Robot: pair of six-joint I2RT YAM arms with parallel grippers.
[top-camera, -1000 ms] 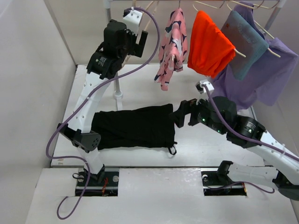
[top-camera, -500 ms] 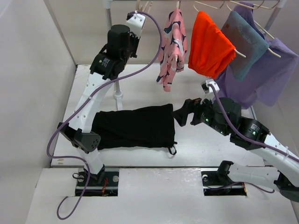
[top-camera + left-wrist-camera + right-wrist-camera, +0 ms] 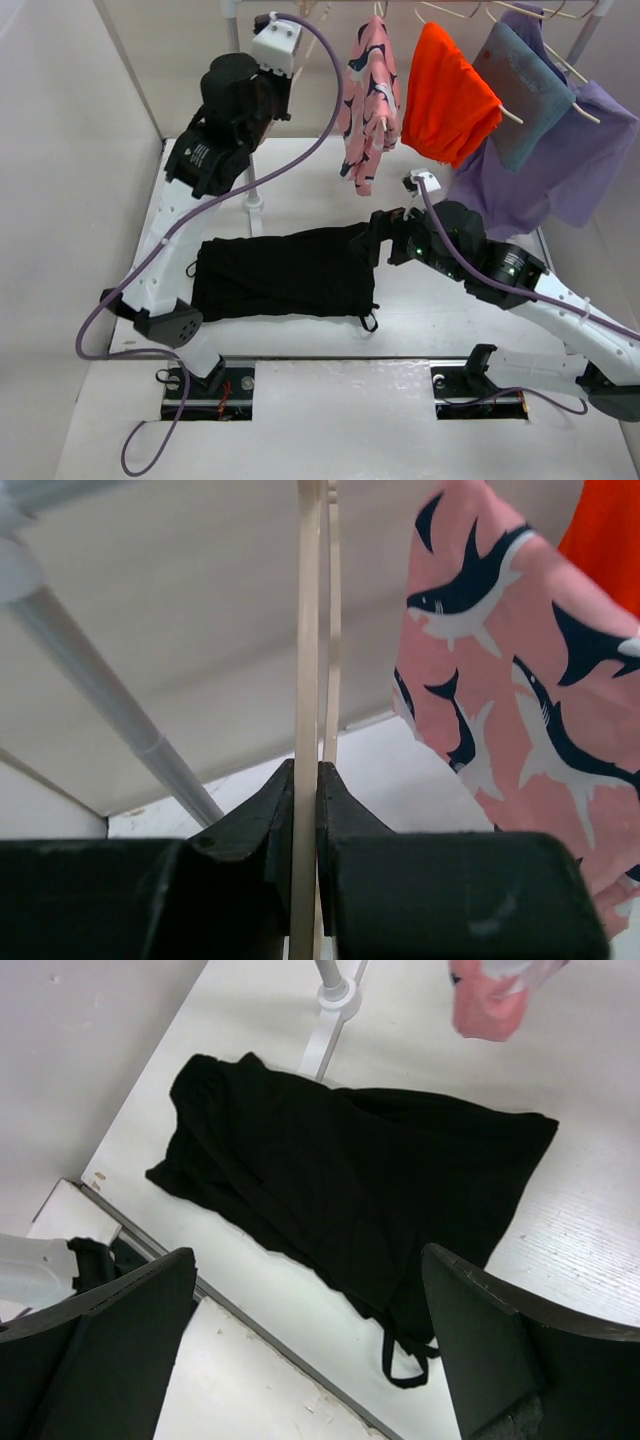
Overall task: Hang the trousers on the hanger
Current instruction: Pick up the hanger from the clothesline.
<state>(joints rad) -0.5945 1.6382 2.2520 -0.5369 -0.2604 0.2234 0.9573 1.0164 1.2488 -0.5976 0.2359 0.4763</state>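
The black trousers (image 3: 285, 272) lie flat on the white table, with their drawstring loop (image 3: 369, 321) at the near right corner. In the left wrist view my left gripper (image 3: 306, 770) is shut on a thin pale wooden bar of the hanger (image 3: 308, 630), high up by the rail. A second pale bar runs just behind it. My right gripper (image 3: 378, 240) hovers open over the right end of the trousers (image 3: 340, 1180). Nothing is between its fingers, and the loop (image 3: 405, 1360) shows below them.
A pink shark-print garment (image 3: 370, 90) hangs just right of the gripped hanger. An orange one (image 3: 448, 95) and teal and purple ones (image 3: 560, 150) hang farther right. The rack's pole (image 3: 250, 190) stands behind the trousers. A wall (image 3: 60, 200) closes the left side.
My left gripper has shut on the hanger's bar and the left arm has shifted slightly left. The right arm has barely moved, its open gripper still over the end of the trousers.
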